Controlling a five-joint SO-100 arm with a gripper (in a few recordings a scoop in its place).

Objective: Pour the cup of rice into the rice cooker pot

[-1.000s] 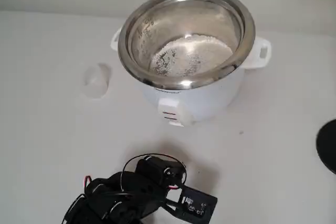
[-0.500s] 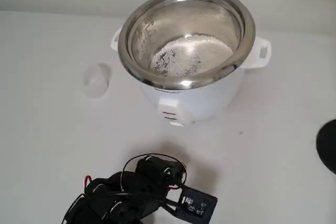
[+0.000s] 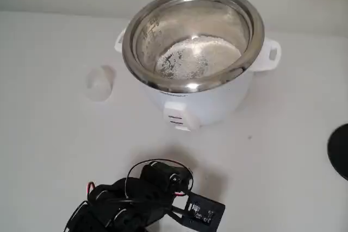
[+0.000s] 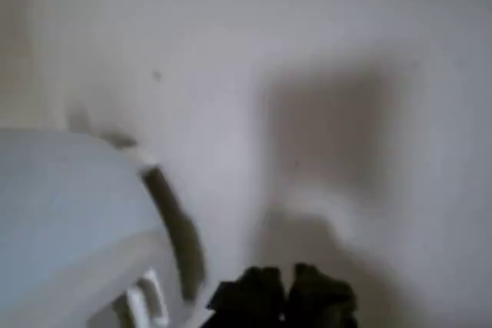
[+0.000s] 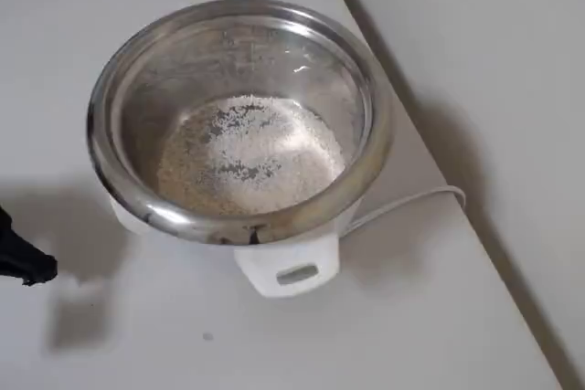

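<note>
Item: large round shiny stainless-steel rice cooker pot (image 3: 193, 36), wide-rimmed, seated in a white cooker body (image 3: 206, 104) with side handles. It serves as the landmark for all entries below. A thin bed of fine cream-white rice grains (image 5: 247, 152) covers the pot floor, with bare metal showing at patches in the overhead view.

Item: small translucent whitish plastic cup (image 3: 100, 83). In the fixed view it stands on the white table (image 3: 49, 150) to the left of the pot, just clear of the cooker body and apart from it. It appears upright; its contents cannot be read. With rice lying in the pot, it is probably empty.

Item: black robot arm (image 3: 130, 205), folded low at the fixed view's bottom edge, in front of the pot on the control-panel side, well apart from the cooker. The gripper (image 4: 283, 297) shows in the wrist view as a dark blur at the lower edge; whether it is open or closed cannot be told. Nothing is seen between its fingers.

Governing relation: from the arm, the cup lies ahead and to the left in the fixed view, the pot ahead and slightly right. The cup's long axis is vertical, judged from its rounded outline. The arm is apart from both.

Judgement: pouring looks complete; any further move would be a reach leftward toward the cup.
</note>
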